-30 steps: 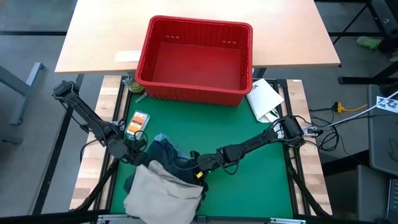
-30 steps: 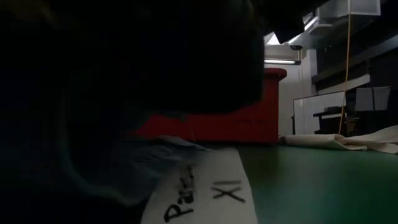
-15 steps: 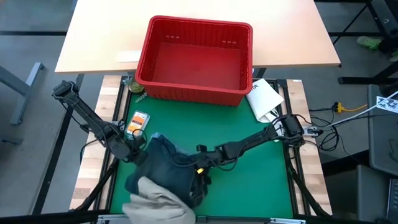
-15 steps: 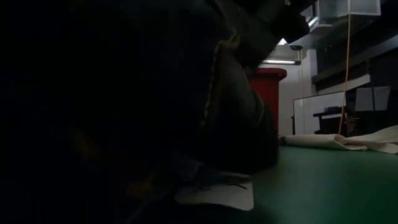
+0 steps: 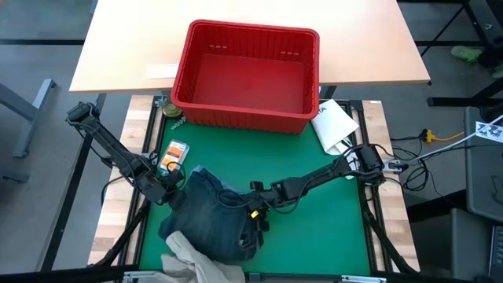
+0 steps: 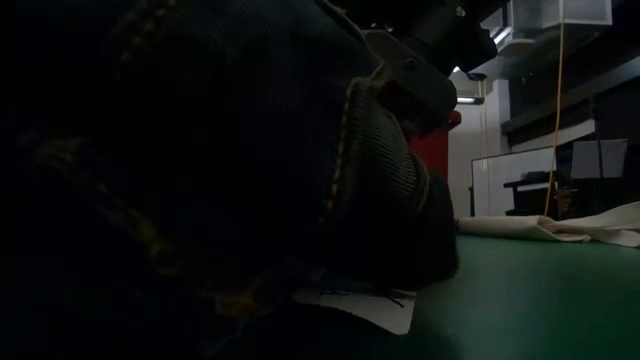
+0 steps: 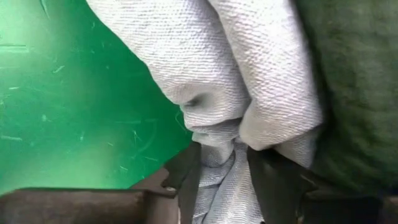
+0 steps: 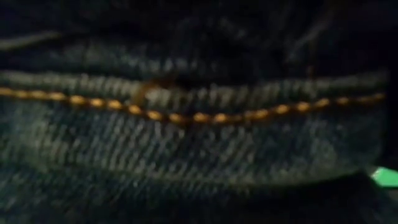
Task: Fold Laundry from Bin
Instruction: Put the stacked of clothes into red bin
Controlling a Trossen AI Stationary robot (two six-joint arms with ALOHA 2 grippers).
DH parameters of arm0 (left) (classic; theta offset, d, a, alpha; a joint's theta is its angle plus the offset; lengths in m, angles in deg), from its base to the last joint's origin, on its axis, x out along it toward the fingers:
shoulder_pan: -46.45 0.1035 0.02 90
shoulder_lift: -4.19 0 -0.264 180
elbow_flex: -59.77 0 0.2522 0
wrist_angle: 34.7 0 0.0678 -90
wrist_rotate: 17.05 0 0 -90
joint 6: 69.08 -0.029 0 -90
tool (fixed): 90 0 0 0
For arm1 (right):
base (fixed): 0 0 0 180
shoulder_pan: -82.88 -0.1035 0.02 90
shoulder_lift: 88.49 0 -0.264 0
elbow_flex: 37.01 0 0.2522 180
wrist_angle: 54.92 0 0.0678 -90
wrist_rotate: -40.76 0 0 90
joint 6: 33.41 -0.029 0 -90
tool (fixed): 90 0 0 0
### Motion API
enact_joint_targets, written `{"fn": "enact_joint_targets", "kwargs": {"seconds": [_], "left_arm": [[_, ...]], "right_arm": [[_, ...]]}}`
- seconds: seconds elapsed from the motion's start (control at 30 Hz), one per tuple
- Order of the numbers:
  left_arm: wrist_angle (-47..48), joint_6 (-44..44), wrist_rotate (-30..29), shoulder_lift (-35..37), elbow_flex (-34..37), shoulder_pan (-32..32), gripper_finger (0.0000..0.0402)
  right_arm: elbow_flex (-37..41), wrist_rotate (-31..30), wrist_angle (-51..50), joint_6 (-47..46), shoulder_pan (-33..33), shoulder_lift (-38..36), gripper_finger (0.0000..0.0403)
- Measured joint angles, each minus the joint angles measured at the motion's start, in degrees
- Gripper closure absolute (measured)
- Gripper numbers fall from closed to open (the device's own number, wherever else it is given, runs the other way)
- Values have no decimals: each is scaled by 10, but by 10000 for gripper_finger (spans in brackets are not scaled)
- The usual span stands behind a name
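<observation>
Though label (image 6: 360, 298) shows, txt unreadable.

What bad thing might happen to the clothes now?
The khaki trousers lie at the table's near edge and might slide off. In the left wrist view, light fabric sits between the left pincer fingers, so pulling away may drag it. The right pincer presses on the jeans and might undo the fold.

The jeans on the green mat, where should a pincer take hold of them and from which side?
Take the jeans at the thick stitched hem on their right-hand edge, coming in from the right over the bare mat. That fold stands up off the mat and is firm, so it likely pinches cleanly. The khakis crowd the near edge.
</observation>
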Motion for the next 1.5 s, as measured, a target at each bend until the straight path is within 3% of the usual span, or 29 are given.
{"fn": "enact_joint_targets", "kwargs": {"seconds": [0.23,0.43,0.83,1.23,1.5], "left_arm": [[0,-2,-1,0,0,0,259],[0,-1,0,0,0,0,268],[6,1,18,0,1,0,262],[30,0,38,-1,1,0,247],[31,-1,39,-1,1,0,246]], "right_arm": [[1,15,1,0,4,1,264],[1,40,2,-1,4,1,256],[1,184,-6,-2,41,2,255],[1,177,-104,-4,76,-14,255],[2,172,-93,-3,67,-14,255]]}}
